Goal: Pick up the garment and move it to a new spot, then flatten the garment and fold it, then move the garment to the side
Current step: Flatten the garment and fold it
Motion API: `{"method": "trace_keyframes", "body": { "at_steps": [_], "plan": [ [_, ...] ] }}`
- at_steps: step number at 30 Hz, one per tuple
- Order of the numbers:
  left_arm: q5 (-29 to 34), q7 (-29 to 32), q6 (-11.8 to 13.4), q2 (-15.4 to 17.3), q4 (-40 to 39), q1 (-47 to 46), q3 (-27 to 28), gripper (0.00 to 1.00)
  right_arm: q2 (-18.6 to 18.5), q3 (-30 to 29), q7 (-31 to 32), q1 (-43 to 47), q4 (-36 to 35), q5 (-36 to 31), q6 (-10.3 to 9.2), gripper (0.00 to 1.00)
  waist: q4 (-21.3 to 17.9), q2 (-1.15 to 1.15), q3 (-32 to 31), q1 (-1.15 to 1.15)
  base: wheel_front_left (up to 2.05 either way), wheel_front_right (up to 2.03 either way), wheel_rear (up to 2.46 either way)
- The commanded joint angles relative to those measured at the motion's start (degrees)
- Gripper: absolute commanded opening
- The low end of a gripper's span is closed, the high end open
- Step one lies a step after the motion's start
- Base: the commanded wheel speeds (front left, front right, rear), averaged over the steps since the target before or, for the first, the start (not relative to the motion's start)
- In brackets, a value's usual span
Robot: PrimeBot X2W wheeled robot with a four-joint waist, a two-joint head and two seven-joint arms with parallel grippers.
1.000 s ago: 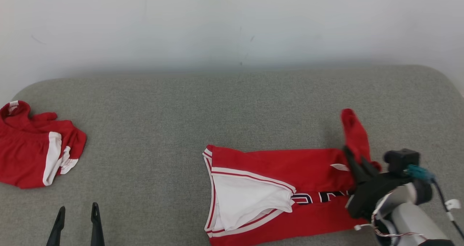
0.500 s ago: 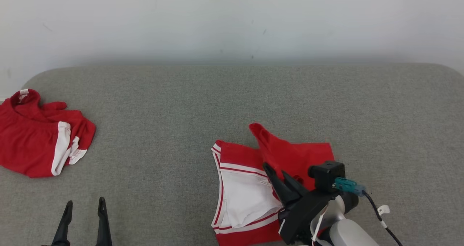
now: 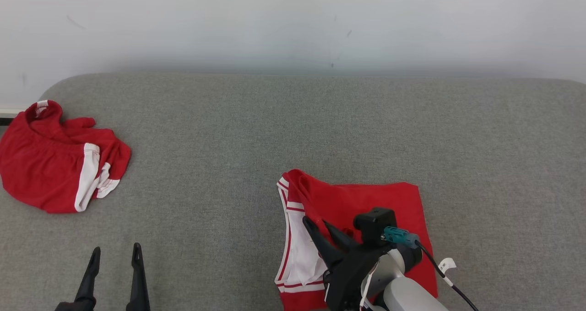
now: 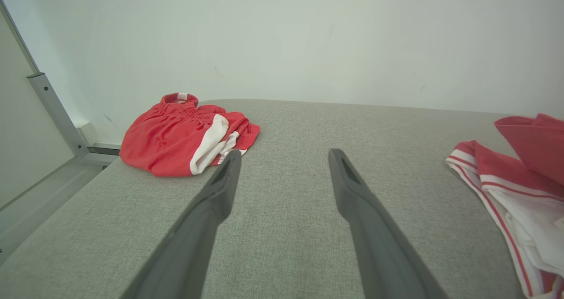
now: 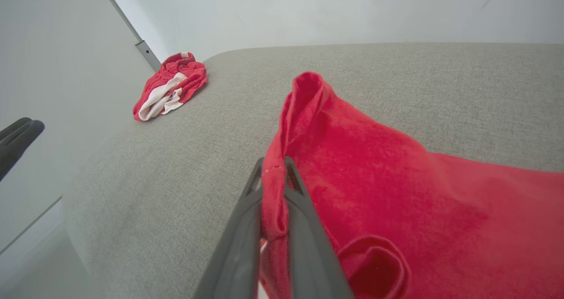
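Garment [image 3: 375,196] hem pinched in my right gripper [image 3: 316,221] to double it over for folding, well apart from shorts [image 3: 46,173]; left gripper [image 3: 115,248] spread, empty.

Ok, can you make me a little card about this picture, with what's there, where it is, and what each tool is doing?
surface: grey cushion against a pale wall
jersey: red and white, near the front, right of the middle, partly folded over itself
shorts: red with a white stripe, crumpled at the far left edge
right tool: shut on a red fold of the jersey
left tool: open, holding nothing, at the lower left
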Motion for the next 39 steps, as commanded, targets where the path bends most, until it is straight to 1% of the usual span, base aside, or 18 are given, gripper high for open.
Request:
{"method": "trace_keyframes", "body": {
  "at_steps": [1,2,5,9,12,13,16,21,24,30,35,39],
  "plan": [
    [-0.14,-0.18,-0.07,-0.22,0.11,-0.53,0.02,1.0,0.52,0.36,-0.84,-0.59,0.57,-0.46,-0.14,0.93,0.07,0.0,-0.03,0.0,0.0,0.0,0.0],
    [-0.18,-0.18,-0.07,-0.22,0.18,-0.47,0.08,1.0,0.67,0.3,-1.54,-0.84,1.0,-0.19,-0.14,1.0,0.07,0.0,-0.07,0.0,0.0,0.0,0.0],
    [-0.39,-0.18,-0.07,-0.18,0.33,-0.19,0.39,1.0,0.5,-0.37,-4.19,-1.49,1.19,0.24,-0.14,1.0,-0.16,0.0,-0.35,0.0,0.0,0.0,0.0],
    [-0.28,-0.18,-0.04,-0.07,0.31,0.33,0.84,1.0,-1.59,-2.73,-7.95,-2.29,-0.04,0.47,-0.14,1.0,-0.91,0.0,-0.96,0.0,0.0,0.0,0.0],
    [-0.07,-0.18,-0.02,-0.07,0.18,0.62,0.91,1.0,-3.22,-5.56,-10.24,-2.03,-1.33,0.01,-0.14,1.0,-1.43,0.0,-1.45,0.0,0.0,0.0,0.0],
    [0.03,-0.18,-0.02,-0.03,0.08,0.87,0.97,1.0,-4.34,-7.64,-11.55,-1.21,-2.24,-0.48,-0.14,1.0,-1.81,0.0,-1.81,0.0,0.0,0.0,0.0],
    [0.09,-0.18,-0.02,0.18,-0.02,1.28,1.08,1.0,-5.88,-10.87,-13.1,0.41,-3.6,-1.0,-0.14,1.0,-2.47,0.0,-2.41,0.0,0.0,0.0,0.0],
    [0.46,-0.18,-0.03,0.19,-0.52,2.08,1.37,1.0,-6.99,-16.04,-14.74,4.14,-5.89,-1.76,-0.14,1.0,-3.51,0.0,-3.16,0.0,0.0,0.0,0.0],
    [0.94,-0.18,-0.03,0.44,-0.91,2.45,1.19,1.0,-7.2,-18.75,-15.24,6.36,-7.16,-2.24,-0.14,1.0,-4.16,0.0,-3.36,0.0,0.0,0.0,0.0],
    [1.55,-0.18,-0.02,0.47,-1.09,2.75,1.22,1.0,-7.25,-21.8,-16.15,9.98,-10.02,-3.68,-0.14,1.0,-4.9,0.0,-3.73,0.0,0.0,0.0,0.0],
    [1.86,-0.18,-0.02,0.58,-1.44,2.74,1.07,1.0,-5.68,-24.77,-16.6,14.44,-13.56,-5.8,-0.15,1.0,-5.19,0.0,-4.03,0.0,0.0,0.0,0.0],
    [2.2,-0.18,-0.02,0.57,-1.81,3.11,1.06,1.0,-3.64,-27.22,-16.66,17.85,-16.06,-7.91,-0.15,1.0,-5.23,0.0,-4.37,0.0,0.0,0.0,0.0]
  ]
}}
